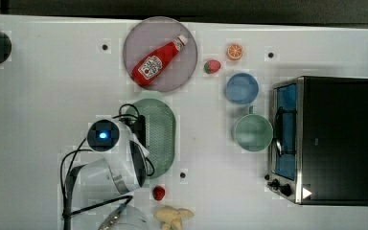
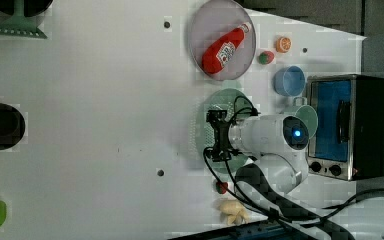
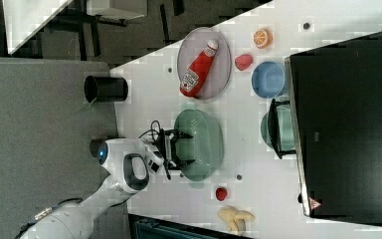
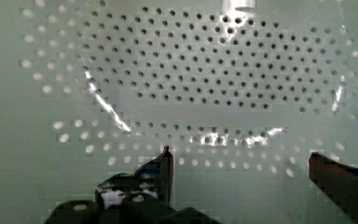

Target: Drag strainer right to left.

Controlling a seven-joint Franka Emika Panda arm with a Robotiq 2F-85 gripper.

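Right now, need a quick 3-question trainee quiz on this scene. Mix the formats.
1. True or false: the ketchup bottle lies on the round plate.
2. The hand hangs over which item? A) blue bowl B) strainer C) toaster oven
3. Fill in: in the top view, the mint cup sits between the blue bowl and the ____ side of the table.

Key: 1 true; 2 B; 3 lower. The hand's fingers are spread apart inside the strainer.

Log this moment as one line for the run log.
stage: reaching into strainer | gripper: fingers open, inside strainer | plate with ketchup bottle beside it
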